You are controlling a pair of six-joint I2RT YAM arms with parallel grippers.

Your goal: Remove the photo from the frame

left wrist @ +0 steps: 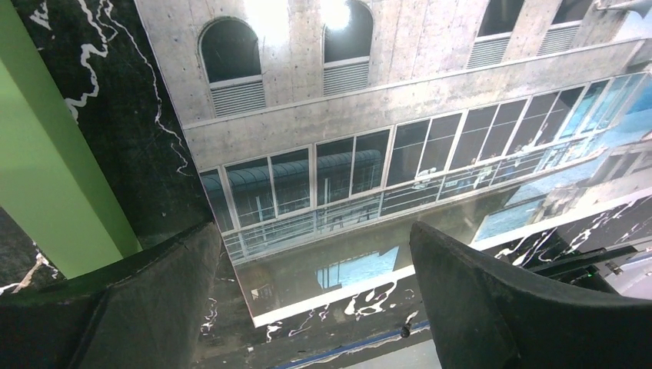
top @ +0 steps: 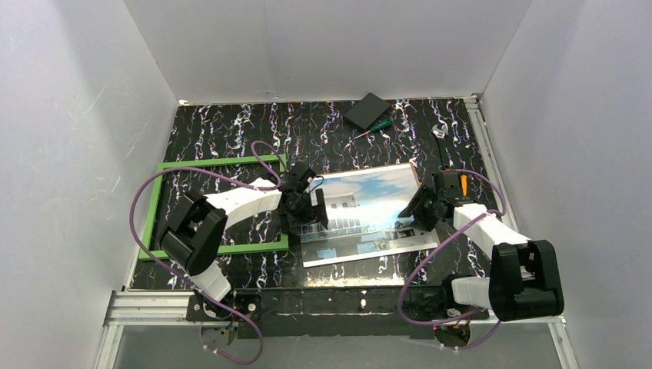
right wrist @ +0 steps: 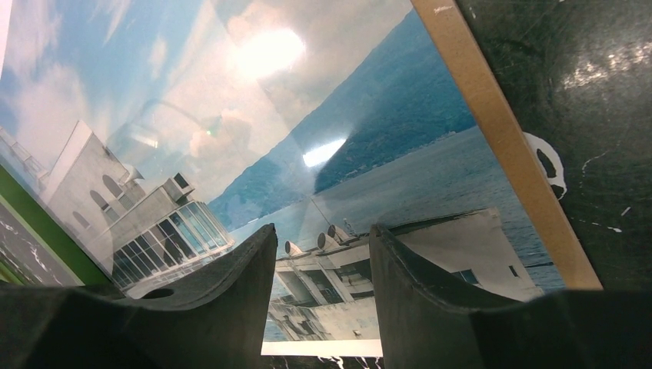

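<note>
The green frame (top: 219, 204) lies flat and empty on the left of the table; its bar also shows in the left wrist view (left wrist: 54, 177). The photo (top: 369, 207) of a white building, sky and water lies flat to the right of the frame, on a brown backing board whose edge shows in the right wrist view (right wrist: 507, 146). My left gripper (top: 311, 217) is open above the photo's left edge (left wrist: 346, 154), its fingers (left wrist: 492, 300) wide apart. My right gripper (top: 415, 211) is open above the photo's right part (right wrist: 307, 123), holding nothing.
A black box (top: 367, 110), a green-handled screwdriver (top: 377, 125) and a small shiny object (top: 439, 129) lie at the back of the black marbled table (top: 231, 131). White walls close in the left, back and right sides.
</note>
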